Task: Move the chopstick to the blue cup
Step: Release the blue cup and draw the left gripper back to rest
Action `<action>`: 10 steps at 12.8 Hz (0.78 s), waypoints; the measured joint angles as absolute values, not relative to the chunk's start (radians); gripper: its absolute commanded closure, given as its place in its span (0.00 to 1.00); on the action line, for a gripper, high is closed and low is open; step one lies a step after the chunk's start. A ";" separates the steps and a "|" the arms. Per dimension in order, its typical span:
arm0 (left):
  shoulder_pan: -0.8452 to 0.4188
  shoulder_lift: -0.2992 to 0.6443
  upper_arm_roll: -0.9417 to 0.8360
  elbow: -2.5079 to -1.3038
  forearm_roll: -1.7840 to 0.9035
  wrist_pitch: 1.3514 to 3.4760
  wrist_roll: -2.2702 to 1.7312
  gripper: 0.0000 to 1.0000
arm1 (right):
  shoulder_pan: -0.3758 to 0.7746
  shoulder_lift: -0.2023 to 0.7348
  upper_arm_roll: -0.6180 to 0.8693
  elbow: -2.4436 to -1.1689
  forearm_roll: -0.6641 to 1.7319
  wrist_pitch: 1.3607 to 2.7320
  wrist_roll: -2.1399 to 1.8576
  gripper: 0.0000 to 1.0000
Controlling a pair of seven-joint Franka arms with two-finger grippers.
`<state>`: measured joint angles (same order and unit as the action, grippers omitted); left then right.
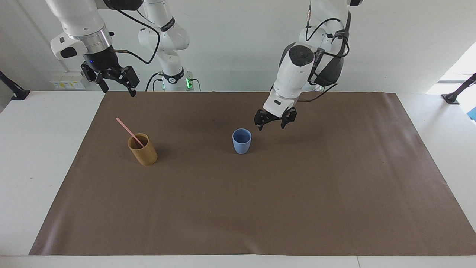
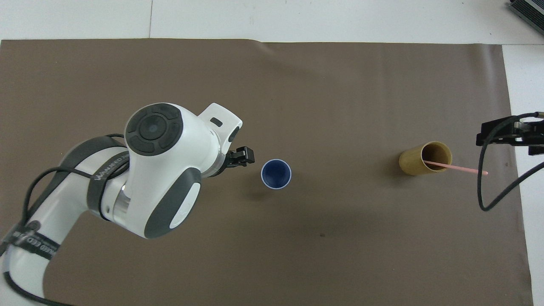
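Observation:
The blue cup (image 1: 241,140) stands upright and free in the middle of the brown mat; it also shows in the overhead view (image 2: 276,174). The pale pink chopstick (image 1: 126,128) leans in the tan-brown cup (image 1: 142,149) toward the right arm's end, its upper end sticking out over the rim (image 2: 463,168). My left gripper (image 1: 270,126) is open and empty, in the air beside the blue cup toward the left arm's end, clear of it (image 2: 243,155). My right gripper (image 1: 119,91) (image 2: 501,131) is open and empty, high over the mat's edge near the tan cup.
The brown mat (image 1: 260,208) covers most of the white table (image 1: 37,156). The tan-brown cup (image 2: 425,158) lies in line with the blue cup. A black cable (image 2: 488,187) hangs from the right arm over the mat's edge.

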<state>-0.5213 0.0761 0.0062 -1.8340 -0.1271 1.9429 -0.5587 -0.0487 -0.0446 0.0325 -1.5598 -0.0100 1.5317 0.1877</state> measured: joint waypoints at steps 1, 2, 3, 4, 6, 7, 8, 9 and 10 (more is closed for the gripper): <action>-0.485 0.042 0.007 -1.834 -0.127 1.895 -0.509 0.00 | -0.052 -0.050 0.032 -1.571 -0.010 1.536 0.188 0.00; -0.448 0.015 0.009 -1.835 -0.127 1.854 -0.461 0.00 | -0.057 -0.059 0.032 -1.592 -0.010 1.551 0.181 0.00; -0.407 -0.004 0.011 -1.836 -0.127 1.820 -0.409 0.00 | -0.062 -0.072 0.032 -1.624 -0.010 1.577 0.158 0.00; -0.368 -0.017 0.012 -1.837 -0.127 1.792 -0.355 0.00 | -0.072 -0.086 0.032 -1.661 -0.010 1.599 0.135 0.00; -0.282 -0.028 0.014 -1.838 -0.127 1.754 -0.237 0.00 | -0.106 -0.107 0.030 -1.756 -0.010 1.650 0.101 0.00; -0.240 -0.031 0.015 -1.838 -0.127 1.742 -0.182 0.00 | -0.124 -0.111 0.030 -1.800 -0.010 1.686 0.080 0.00; -0.198 -0.036 0.016 -1.838 -0.127 1.726 -0.131 0.00 | -0.136 -0.111 0.029 -1.843 -0.010 1.723 0.056 0.00; -0.161 -0.043 0.016 -1.837 -0.123 1.710 -0.092 0.00 | -0.147 -0.112 0.029 -1.880 -0.010 1.751 0.029 0.00; -0.130 -0.051 0.017 -1.833 -0.112 1.694 -0.057 0.00 | -0.160 -0.112 0.029 -1.918 -0.010 1.781 -0.006 0.00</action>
